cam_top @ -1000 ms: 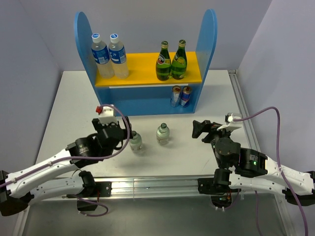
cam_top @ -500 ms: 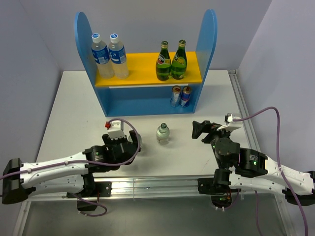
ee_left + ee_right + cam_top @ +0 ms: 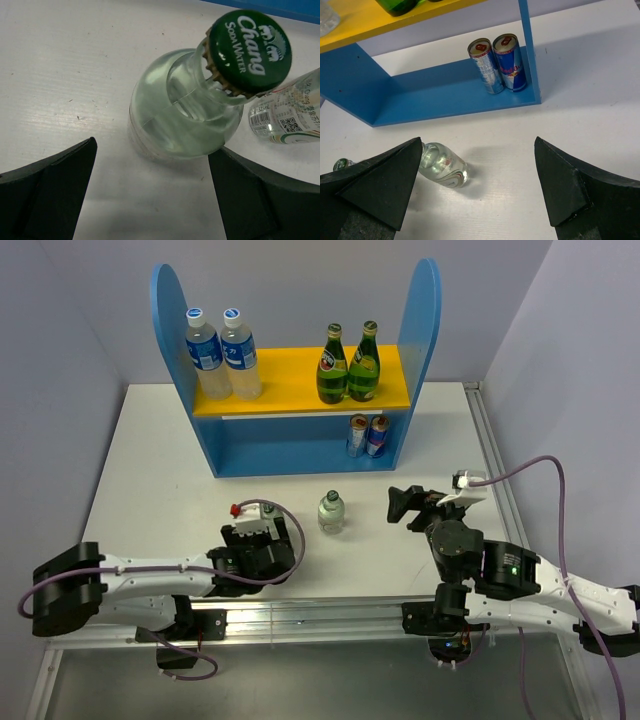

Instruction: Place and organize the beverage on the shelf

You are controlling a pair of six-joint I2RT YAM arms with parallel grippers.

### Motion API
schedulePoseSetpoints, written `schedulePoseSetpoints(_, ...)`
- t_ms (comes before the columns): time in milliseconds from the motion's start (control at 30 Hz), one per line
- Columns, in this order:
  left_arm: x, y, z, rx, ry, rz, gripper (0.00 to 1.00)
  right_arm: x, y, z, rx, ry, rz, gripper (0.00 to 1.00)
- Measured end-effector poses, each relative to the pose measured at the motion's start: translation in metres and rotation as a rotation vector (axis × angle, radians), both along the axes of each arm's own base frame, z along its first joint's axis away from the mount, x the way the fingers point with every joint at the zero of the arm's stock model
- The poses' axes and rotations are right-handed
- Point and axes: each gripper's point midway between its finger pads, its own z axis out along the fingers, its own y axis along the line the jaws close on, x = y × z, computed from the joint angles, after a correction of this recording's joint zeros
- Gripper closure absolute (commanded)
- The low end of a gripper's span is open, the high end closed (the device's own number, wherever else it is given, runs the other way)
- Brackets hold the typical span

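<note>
white table (image 3: pixel 150 460) holds what is left: first bottle (image 3: pixel 180 120) before the open, empty left gripper (image 3: pixel 152 150), second bottle (image 3: pixel 331 512) beside. shelf (image 3: pixel 290 447) has six drinks (image 3: pixel 332 368). right gripper (image 3: pixel 479 142) also open, empty.

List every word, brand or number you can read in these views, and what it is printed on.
"Chang SODA WATER": on the green cap of the clear glass bottle, left wrist view.
Label of the second bottle beside it: barcode and small print, too blurred to read.
Two cans on the shelf: lettering too small.
Green bottles and blue-labelled bottles on the yellow board: labels unreadable.
</note>
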Motion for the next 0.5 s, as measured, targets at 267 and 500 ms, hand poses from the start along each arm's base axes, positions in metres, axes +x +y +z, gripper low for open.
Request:
schedulePoseSetpoints(267, 0.019, -0.007, -0.015, 0.087, -0.068, 0.035, 0.01, 0.001, 0.004, -0.003, -0.019, 0.008, 0.005, 0.0)
schedulePoseSetpoints(500, 0.045, -0.003, -0.014, 0.088, -0.107, 0.076, 0.07, 0.001, 0.009, -0.008, -0.043, 0.02, 0.016, 0.0)
